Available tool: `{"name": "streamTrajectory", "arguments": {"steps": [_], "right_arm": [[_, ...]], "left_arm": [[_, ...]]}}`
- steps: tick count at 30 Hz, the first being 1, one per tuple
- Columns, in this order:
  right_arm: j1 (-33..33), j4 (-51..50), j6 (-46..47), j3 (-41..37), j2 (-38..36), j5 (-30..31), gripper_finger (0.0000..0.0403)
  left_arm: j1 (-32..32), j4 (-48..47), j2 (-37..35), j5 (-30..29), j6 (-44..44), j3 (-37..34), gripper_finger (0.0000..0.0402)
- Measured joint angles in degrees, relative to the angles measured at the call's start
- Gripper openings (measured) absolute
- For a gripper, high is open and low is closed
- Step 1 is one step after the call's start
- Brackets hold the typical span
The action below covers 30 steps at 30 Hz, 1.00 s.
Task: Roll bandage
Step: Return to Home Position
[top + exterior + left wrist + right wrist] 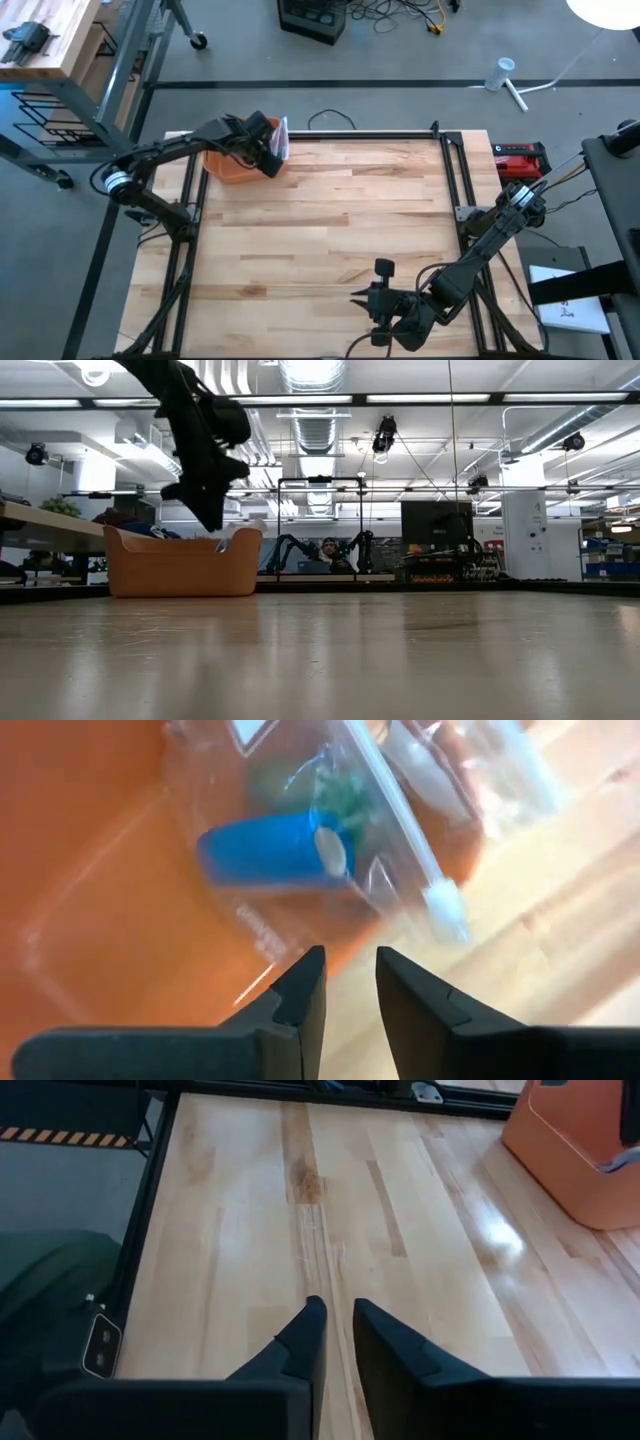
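Hovering over the orange bin (228, 168) at the far left corner of the surface (330, 230), the left gripper (350, 960) points down at the transparent zip bag (375, 870). Its fingers are slightly parted and hold nothing. The bag lies inside the bin, just beyond the fingertips and apart from them. It leans on the bin's wall, and its zip edge rides up over the rim on the side toward the middle of the surface. Through the plastic shows the rolled blue bandage (265, 850), which lies on its side with its long axis across the line of the fingers.

The right gripper (338, 1308) waits high above the near edge of the surface, well apart from the bin. Its fingers are narrowly parted and grasp nothing.

With the bag delivered, what seems left is the left arm's retreat, and that turns on one thing: the bag is directly under the gripper and stands above the rim. A lift straight up before any sideways swing looks safest, so that a finger does not catch the zip edge. Bare wood spreads between the two arms, which leaves ample room. The black frame rails (450, 180) along the surface's sides are also edges to mind.
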Motion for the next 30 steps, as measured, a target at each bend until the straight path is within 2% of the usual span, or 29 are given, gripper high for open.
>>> {"name": "streamTrajectory", "arguments": {"steps": [3, 7, 14, 17, 25, 28, 30], "right_arm": [[0.0, 0.0, -1.3, 0.0, 0.0, 0.0, 0.0038], [0.0, 0.5, -5.0, 1.1, 0.0, 0.0, 0.0036], [0.0, 0.5, -7.6, 3.8, 0.0, 0.4, 0.0036], [0.0, 0.4, -11.4, 4.5, 0.0, 0.4, 0.0033], [0.0, 0.4, -29.0, 7.2, -0.2, 0.5, 0.0044], [0.0, 0.1, -33.6, 7.7, -0.5, 0.4, 0.005], [0.0, -0.9, -34.8, 7.8, -0.9, 0.4, 0.0054]], "left_arm": [[-0.9, -4.9, -2.5, 0.0, 0.0, 2.7, 0.0078], [-4.0, -4.6, -8.3, 0.0, -0.8, 3.8, 0.0078], [-12.5, 6.4, -20.6, -0.1, -2.4, -0.9, 0.0078], [-15.3, 8.3, -24.7, -0.2, -2.4, -2.9, 0.0082], [-16.6, 11.3, -30.9, -0.4, -2.5, -5.3, 0.0098], [-16.8, 16.7, -32.3, -0.3, -3.4, -8.5, 0.0104], [-17.6, 24.1, -33.6, 1.4, -1.5, -12.2, 0.0109]]}}
